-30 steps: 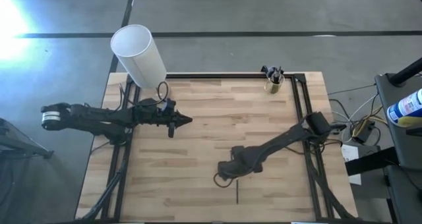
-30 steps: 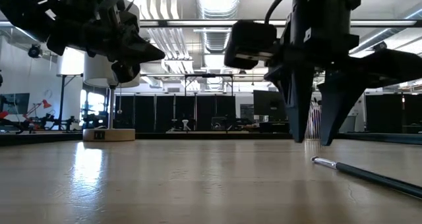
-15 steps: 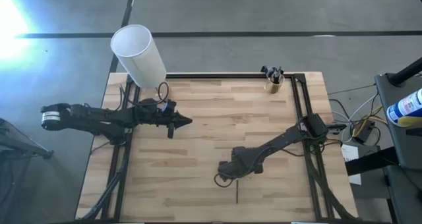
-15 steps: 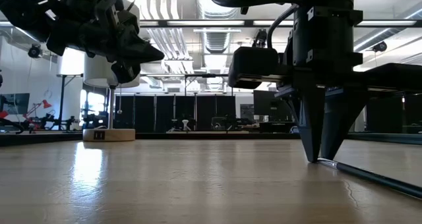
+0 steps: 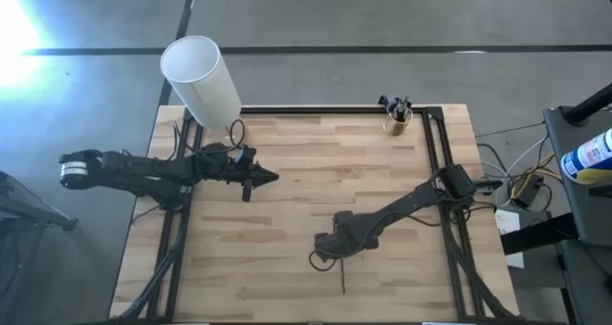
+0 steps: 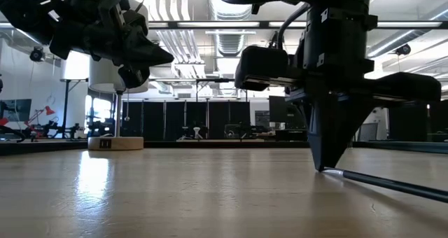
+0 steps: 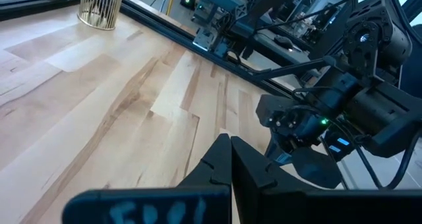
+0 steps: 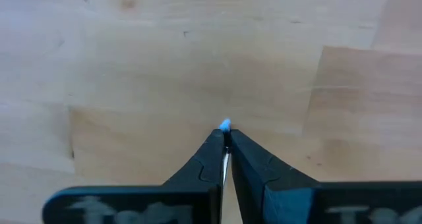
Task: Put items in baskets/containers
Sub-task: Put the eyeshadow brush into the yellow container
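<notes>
1. The left pincer [image 5: 272, 176] is hanging closed and empty above the tabltop's left half, well apart from every stick and from the cup; this arm is waiting.
2. The right pincer [image 5: 337, 258] is standing point-down near the tabletop's [image 5: 287, 220] front middle, its fingers [image 8: 210, 159] closing on the upper end of one stick [image 5: 343, 279]; a pale tip is showing between them in the right wrist view. Judging by the low view, the stick's free length is still lying on the wood.
3. The stick's long axis is running from the pincer straight toward the front edge, so the grip is sitting at one end, not the middle. My guess is that it will be dangling or swinging once lifted.
4. The cup [image 5: 397, 122] is standing at the far right corner, just inside the frame rail [image 5: 435, 162], already holding several dark-ended sticks. It is lying well away from the pincer, up and to the right across bare boards, and the right arm is clearly the nearer one.
5. The tabletop is pale butcher-block, flat and uncluttered along that path. A tall white-shaded lamp [image 5: 201, 79] is standing at the far left corner, out of the way.
6. Beyond the tabletop, an open workshop with dark panels and ceiling lights is showing.
</notes>
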Motion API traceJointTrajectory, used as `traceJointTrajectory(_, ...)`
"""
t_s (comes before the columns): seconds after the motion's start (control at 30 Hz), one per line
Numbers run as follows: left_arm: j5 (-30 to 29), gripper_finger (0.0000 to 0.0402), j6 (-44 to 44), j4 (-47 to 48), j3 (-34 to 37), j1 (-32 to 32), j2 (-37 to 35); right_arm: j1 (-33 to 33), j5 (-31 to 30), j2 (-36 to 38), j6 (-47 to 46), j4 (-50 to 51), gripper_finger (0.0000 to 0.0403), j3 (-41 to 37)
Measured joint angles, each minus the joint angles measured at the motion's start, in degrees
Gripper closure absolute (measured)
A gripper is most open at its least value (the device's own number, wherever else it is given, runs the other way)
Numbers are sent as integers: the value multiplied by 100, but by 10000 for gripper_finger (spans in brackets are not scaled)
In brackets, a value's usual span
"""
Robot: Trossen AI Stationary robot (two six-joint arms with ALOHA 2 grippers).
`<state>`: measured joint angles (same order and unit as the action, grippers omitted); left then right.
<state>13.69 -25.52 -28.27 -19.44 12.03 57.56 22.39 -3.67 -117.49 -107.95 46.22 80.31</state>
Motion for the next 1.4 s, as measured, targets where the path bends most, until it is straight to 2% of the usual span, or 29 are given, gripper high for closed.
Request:
traceJointTrajectory(0.9,175,401,-186,-26,0,0,0,-94,-530,484,962,-203,394,-15)
traceJointTrajectory(1.27,173,401,-212,-31,0,0,0,-105,-332,575,799,-215,394,-20)
traceJointTrajectory(1.4,173,401,-214,-31,0,0,0,-108,-187,575,706,-221,376,-28)
